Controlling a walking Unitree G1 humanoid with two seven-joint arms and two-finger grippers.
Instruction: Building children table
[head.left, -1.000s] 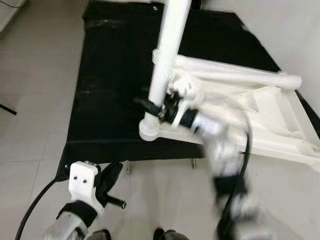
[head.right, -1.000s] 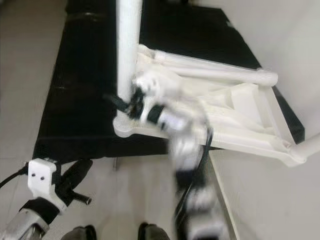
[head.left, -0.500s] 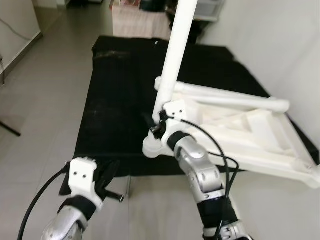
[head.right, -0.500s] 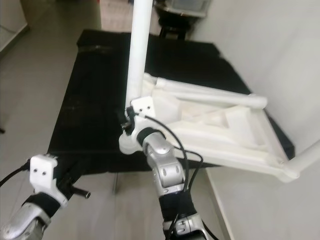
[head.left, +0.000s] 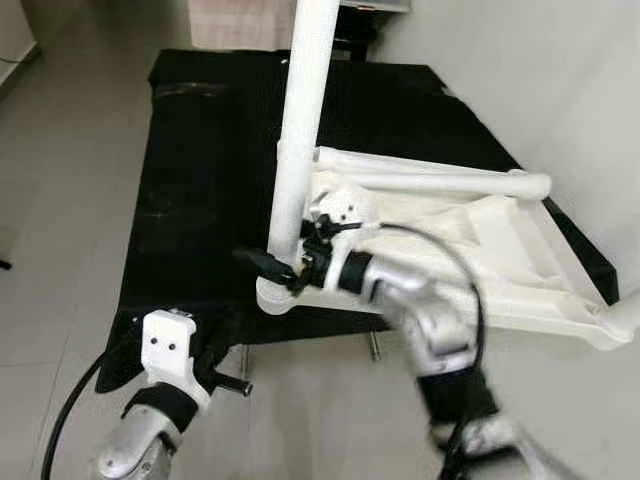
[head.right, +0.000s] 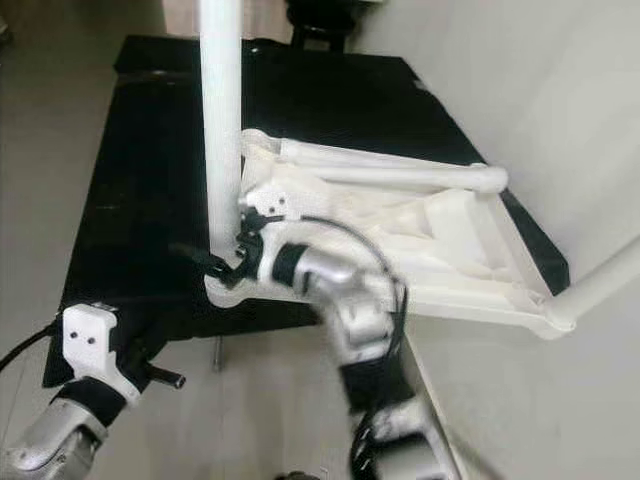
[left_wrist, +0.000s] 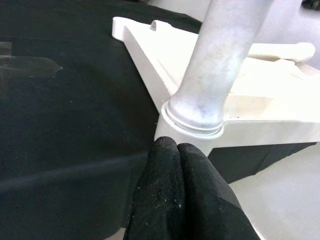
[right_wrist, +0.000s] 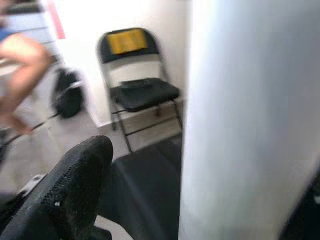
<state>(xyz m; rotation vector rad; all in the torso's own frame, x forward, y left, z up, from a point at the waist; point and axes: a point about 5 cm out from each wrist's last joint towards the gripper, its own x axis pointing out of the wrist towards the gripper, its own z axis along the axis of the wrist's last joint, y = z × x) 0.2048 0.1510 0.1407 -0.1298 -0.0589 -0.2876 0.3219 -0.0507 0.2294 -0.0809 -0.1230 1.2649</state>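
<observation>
Step in hand: fitting a leg to the upturned children's table; the right pincer (head.left: 285, 275) is at the foot of the upright white leg (head.left: 300, 130), where that leg enters its corner socket (head.left: 272, 295).
Table top: the white plastic table top (head.left: 480, 250) lies underside up on the black worktop (head.left: 200, 150), its near corner at the worktop's front edge.
Other legs: a second white leg (head.left: 430, 182) lies across the far side of the table top; a third leg (head.right: 600, 282) juts out from the right-hand corner.
Right pincer: fingers spread around the base of the upright leg, one black finger (head.left: 262, 262) sticking out on the leg's left side; whether the pads actually press the leg I cannot tell.
Left pincer: the left pincer (left_wrist: 180, 195) is held low in front of the worktop edge, its two black fingertips (left_wrist: 167, 165) pressed together on nothing, pointing at the socket from just beside it.
Background: a black folding chair (right_wrist: 135, 75) stands by the wall beyond the worktop.
Progress, as a judgement: the leg stands upright in its socket, so it seems at least partly seated; two corners look not yet fitted.
Next move calls for: a firm hold low on the leg, then a straight push or twist down the socket's axis, with the table top kept from sliding off the worktop edge.
</observation>
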